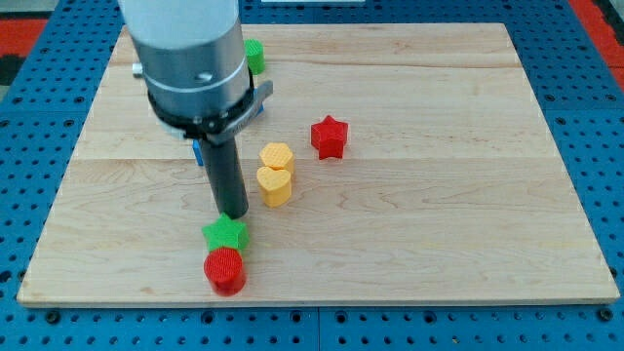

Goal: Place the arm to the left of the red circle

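Observation:
The red circle (225,270) sits near the board's bottom edge, left of centre. A green star (226,233) touches it from above. My tip (232,213) is at the end of the dark rod, just above the green star and close to it, so it stands above the red circle, not at its left. A yellow heart (275,185) lies right of the tip, with a yellow hexagon (277,156) touching it above. A red star (330,136) lies further right.
A green block (254,55) shows at the view's top, partly hidden by the arm's grey body. A blue block (197,150) peeks out behind the rod. The wooden board (439,214) lies on a blue pegboard.

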You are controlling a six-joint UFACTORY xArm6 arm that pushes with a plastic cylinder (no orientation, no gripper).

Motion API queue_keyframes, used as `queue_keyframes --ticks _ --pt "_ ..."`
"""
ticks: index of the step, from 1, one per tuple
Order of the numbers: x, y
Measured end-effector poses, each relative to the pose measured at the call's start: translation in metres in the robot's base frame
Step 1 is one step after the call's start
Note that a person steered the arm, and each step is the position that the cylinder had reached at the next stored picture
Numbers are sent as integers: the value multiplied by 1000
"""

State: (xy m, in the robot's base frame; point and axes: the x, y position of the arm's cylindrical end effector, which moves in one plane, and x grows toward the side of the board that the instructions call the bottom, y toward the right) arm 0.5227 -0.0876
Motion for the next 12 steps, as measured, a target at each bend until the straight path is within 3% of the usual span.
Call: queue_keyframes --ticks 1,3,4,6,7,8,9,12 --pt "-2 -3" --pt "-32 -82" --pt "-46 -40" --pt "-45 -66" --pt "-26 -116" --pt "50 -130" --pt "96 -126" --pt "96 -112"
